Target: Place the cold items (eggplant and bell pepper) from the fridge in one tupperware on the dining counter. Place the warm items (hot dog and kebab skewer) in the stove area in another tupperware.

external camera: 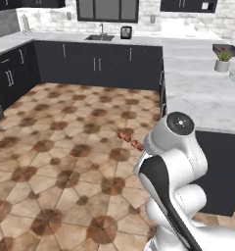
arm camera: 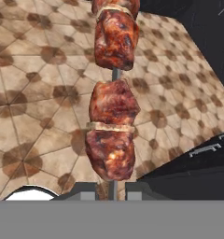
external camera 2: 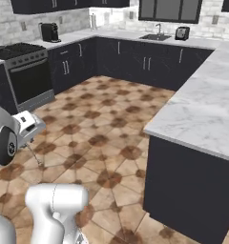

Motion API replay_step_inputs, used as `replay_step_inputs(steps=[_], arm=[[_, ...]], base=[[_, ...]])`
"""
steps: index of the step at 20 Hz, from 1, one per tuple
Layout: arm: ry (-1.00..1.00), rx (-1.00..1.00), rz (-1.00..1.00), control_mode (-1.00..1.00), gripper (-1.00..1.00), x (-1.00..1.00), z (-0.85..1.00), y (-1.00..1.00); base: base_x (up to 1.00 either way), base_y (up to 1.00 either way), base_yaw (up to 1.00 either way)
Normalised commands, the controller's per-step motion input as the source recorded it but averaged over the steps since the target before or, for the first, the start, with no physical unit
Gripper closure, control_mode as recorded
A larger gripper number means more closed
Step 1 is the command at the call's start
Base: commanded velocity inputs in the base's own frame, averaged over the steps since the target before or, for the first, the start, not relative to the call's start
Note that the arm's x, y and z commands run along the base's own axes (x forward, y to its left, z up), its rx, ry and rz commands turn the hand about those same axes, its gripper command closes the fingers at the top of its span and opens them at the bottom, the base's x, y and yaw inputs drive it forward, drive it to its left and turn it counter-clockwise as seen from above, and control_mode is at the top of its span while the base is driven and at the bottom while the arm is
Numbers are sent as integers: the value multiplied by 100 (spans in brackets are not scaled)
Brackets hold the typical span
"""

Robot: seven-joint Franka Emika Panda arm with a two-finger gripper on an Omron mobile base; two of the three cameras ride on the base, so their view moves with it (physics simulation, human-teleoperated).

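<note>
left base view: kebab skewer (external camera: 130,140) seen as small red-brown lumps sticking out past the white arm, up in the air over the brown floor tiles (external camera: 56,147); marble counter (external camera: 202,93) off to the side with a little potted plant (external camera: 222,61) on it; too small here to tell how the fingers sit.

right base view: thin stick of the skewer poking down from the gripper (external camera 2: 31,127), just under the white hand; meat hidden from this side; stove (external camera 2: 26,76) well away on the far side of the floor; long marble counter on the other side, well apart from the fingers.

hand view: kebab skewer (arm camera: 113,112) running straight out from between the two fingertips (arm camera: 88,189); fingers pinched narrow and tight on the thin bare stick, right below the lowest meat chunk; four browned chunks lined up beyond the fingers, with a bit of grey stick showing between them.

probably light and easy to carry; stick looks stiff and thin, so likely to spin or swing in the pinch if moved fast; meat looks soft and greasy, bad spot to squeeze; best hold is the bare stick end, close up to the meat, as now; slow, level moves seem safest on the way to a tupperware.
</note>
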Motion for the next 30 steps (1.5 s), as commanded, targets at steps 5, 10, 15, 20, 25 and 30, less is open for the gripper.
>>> replay_step_inputs(steps=[5,10,15,20,25,30], arm=[[0,0,0,100,100,0,0,0],[0,0,0,100,100,0,0,0],[0,0,0,100,100,0,0,0],[0,0,0,100,100,0,0,0],[0,0,0,100,100,0,0,0],[0,0,0,100,100,0,0,0]], base=[[-61,-100,-5],[-9,-100,0],[0,-100,0],[0,-100,0],[2,-100,0],[16,-100,0]])
